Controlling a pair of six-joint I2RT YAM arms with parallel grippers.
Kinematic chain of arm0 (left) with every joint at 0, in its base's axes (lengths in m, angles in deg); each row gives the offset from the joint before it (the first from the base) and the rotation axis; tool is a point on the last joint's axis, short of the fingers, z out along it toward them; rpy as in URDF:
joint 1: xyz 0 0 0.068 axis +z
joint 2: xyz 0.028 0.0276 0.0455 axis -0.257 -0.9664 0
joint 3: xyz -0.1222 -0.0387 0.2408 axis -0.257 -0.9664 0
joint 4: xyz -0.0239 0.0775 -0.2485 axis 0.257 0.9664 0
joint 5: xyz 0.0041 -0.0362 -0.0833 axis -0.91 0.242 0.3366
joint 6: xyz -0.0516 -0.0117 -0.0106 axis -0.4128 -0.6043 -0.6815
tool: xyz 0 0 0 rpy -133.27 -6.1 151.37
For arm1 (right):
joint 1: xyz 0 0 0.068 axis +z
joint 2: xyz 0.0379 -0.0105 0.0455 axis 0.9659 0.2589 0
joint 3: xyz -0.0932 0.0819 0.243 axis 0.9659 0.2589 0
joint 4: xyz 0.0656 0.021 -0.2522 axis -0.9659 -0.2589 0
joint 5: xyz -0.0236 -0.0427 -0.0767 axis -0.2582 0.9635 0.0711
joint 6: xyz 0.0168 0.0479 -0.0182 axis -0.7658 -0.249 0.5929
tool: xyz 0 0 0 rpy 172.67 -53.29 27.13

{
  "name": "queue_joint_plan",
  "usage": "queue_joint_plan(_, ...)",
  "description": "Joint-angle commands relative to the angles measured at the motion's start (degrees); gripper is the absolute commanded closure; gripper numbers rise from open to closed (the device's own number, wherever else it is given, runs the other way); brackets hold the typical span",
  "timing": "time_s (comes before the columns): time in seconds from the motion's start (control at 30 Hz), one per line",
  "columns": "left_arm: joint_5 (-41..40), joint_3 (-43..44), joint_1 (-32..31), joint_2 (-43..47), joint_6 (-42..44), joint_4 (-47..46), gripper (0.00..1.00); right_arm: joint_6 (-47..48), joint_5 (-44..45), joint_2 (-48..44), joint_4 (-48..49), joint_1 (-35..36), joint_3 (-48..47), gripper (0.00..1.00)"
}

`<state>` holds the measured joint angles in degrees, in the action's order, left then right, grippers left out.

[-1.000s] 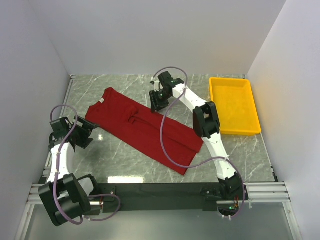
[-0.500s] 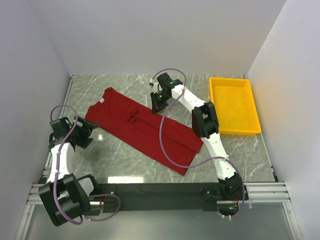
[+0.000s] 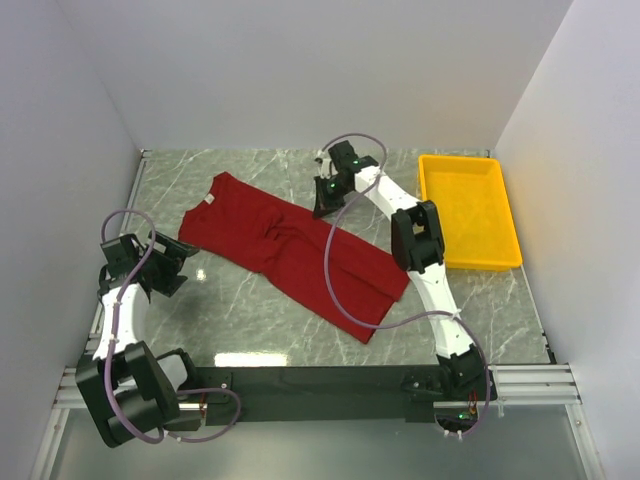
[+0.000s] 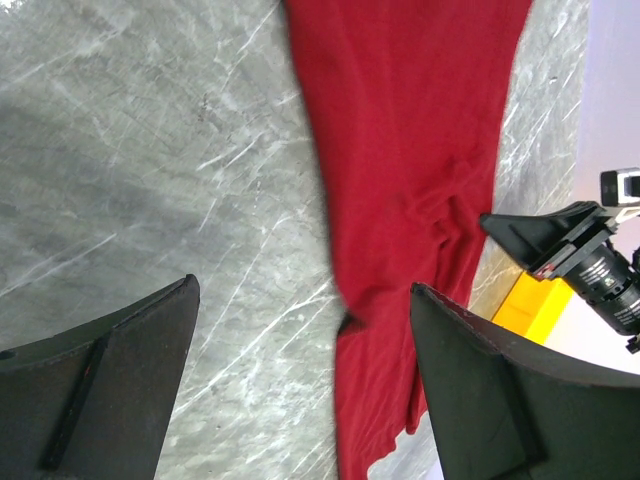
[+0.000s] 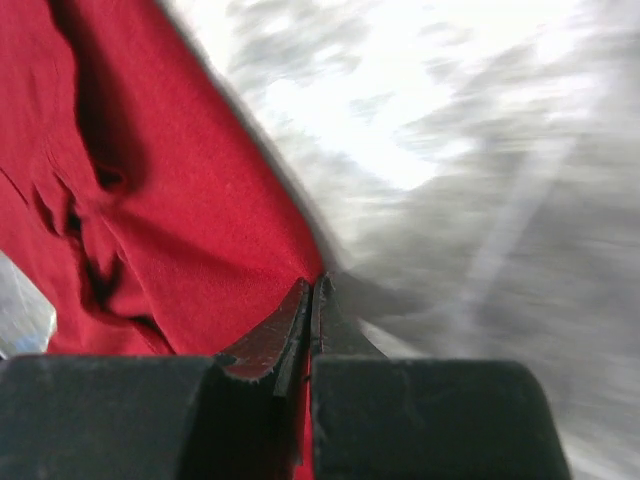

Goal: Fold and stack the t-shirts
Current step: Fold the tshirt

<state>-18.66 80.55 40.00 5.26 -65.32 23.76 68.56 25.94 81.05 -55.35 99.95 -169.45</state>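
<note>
The dark red t-shirt [image 3: 290, 250] lies spread diagonally across the marble table, its white neck tag [image 3: 208, 201] at the far left end. My right gripper [image 3: 325, 200] is at the shirt's far edge, shut on a pinch of the cloth. In the right wrist view the jaws [image 5: 312, 285] are pressed together with red t-shirt [image 5: 180, 200] fabric caught between them. My left gripper [image 3: 175, 262] hovers open over bare table just left of the shirt. In the left wrist view the left gripper [image 4: 303, 300] holds nothing, and the t-shirt [image 4: 400, 150] runs past its right finger [image 4: 480, 380].
A yellow plastic tray [image 3: 470, 210] stands at the back right of the table, also visible as the yellow tray [image 4: 515, 305] in the left wrist view. White walls enclose the table on three sides. Both arm bases sit at the near edge.
The right gripper has closed on the shirt's far edge and shifted right and back, dragging the shirt slightly that way. The left arm has stayed put.
</note>
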Motion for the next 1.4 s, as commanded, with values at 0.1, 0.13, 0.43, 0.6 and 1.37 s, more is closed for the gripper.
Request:
queue_joint_plan(0.1, 2.01, -0.63, 0.03, -1.76, -0.56, -3.24, 0.09, -3.3, 4.12, -2.74, 4.58, -6.31, 2.36, 1.0)
queue_joint_plan(0.13, 2.27, -0.63, 0.03, -2.37, -0.56, -3.68, 0.09, -3.3, 4.13, -2.83, 4.32, -7.53, 2.45, 1.0)
queue_joint_plan(0.43, 3.33, 0.77, -3.74, -10.35, -3.72, -11.15, 0.12, 1.7, 2.2, -5.73, 4.23, -9.48, 5.53, 0.65)
queue_joint_plan(0.6, -2.2, 7.09, -12.61, -19.23, -7.5, -15.01, 0.14, 6.97, 2.72, -11.44, 5.64, -9.66, 7.99, 0.38)
queue_joint_plan(1.37, -20.66, 34.16, -18.77, -51.33, -12.62, -9.67, 0.77, 17.0, -5.19, -36.14, 9.42, -11.85, 30.4, 0.34)
